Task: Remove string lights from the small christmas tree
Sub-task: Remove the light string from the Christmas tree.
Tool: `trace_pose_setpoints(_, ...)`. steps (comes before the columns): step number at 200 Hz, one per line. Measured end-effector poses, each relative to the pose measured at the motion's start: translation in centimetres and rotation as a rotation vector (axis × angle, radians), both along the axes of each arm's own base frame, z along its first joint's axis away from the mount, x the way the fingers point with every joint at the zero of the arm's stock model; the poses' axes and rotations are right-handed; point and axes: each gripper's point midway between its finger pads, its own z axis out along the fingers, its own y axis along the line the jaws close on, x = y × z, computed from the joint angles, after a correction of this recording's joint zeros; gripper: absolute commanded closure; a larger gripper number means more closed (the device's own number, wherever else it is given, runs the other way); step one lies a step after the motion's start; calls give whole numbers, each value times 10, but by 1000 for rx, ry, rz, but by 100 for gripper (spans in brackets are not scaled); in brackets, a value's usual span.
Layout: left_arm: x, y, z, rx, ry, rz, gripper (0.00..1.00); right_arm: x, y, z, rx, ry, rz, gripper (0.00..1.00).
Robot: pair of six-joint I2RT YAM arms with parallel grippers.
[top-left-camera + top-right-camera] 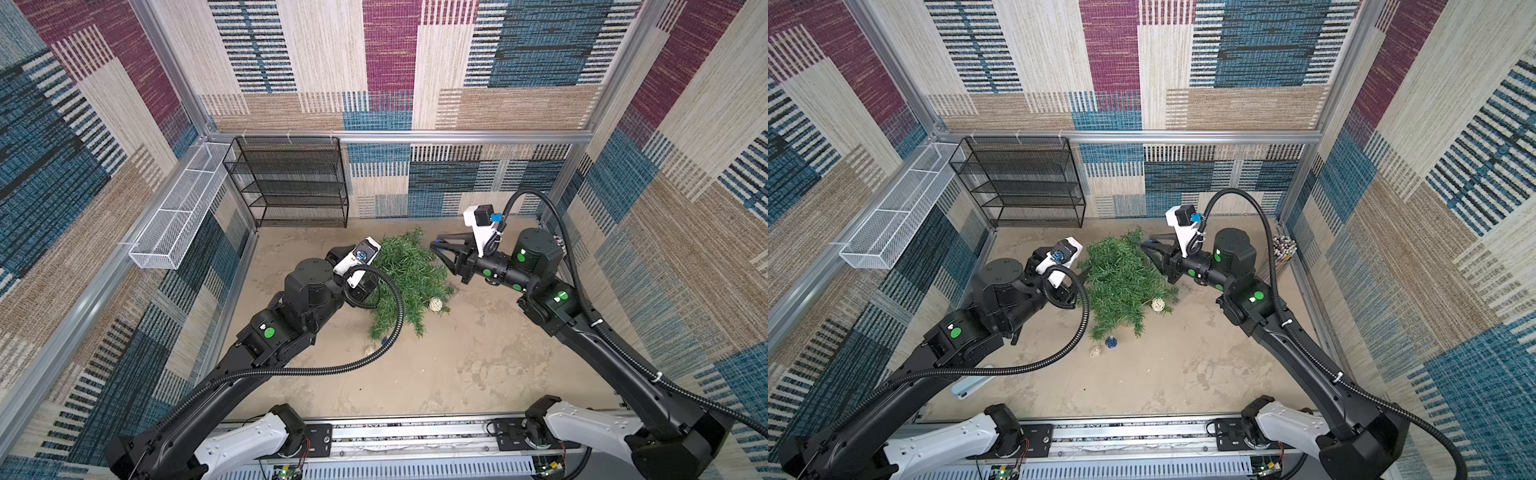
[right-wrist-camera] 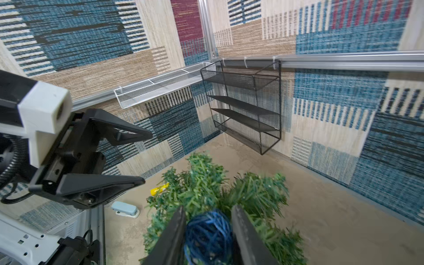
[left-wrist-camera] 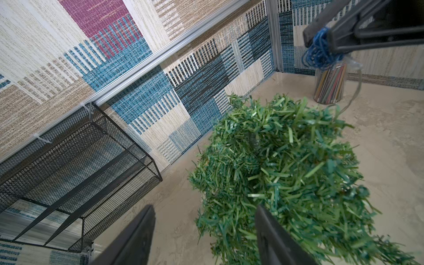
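The left jaws are spread beside the bushy green tree [image 1: 1121, 278] on the bench [image 1: 1183, 374]. Four round woven balls of the string lights [image 1: 1157, 304] are seen: two cream, two blue. One blue ball [image 2: 207, 234] is pinched by the right jaws.

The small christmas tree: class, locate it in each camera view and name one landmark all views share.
Top views: in both top views the small christmas tree sits on the floor between the arms.
Left wrist: tree right in front of the open left claw.
Right wrist: tree behind the right claw, which grips a dark blue ball.
Shared landmark: the black mesh shelf on the wall.
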Motion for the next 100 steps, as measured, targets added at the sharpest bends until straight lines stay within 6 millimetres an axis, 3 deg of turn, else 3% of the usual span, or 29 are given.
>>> trace_pose_setpoints(29, 2, -3, -4, 2, 13, -1, 29, -8, -8, -13, -8, 25, -13, 64)
trace_pose_setpoints(65, 3, -4, -7, -1, 26, -3, 29, -32, 1, -26, -36, 60, 33, 64)
trace_pose_setpoints(100, 0, -8, -7, -8, 33, -27, 29, -62, 17, -17, -32, 42, 96, 64)
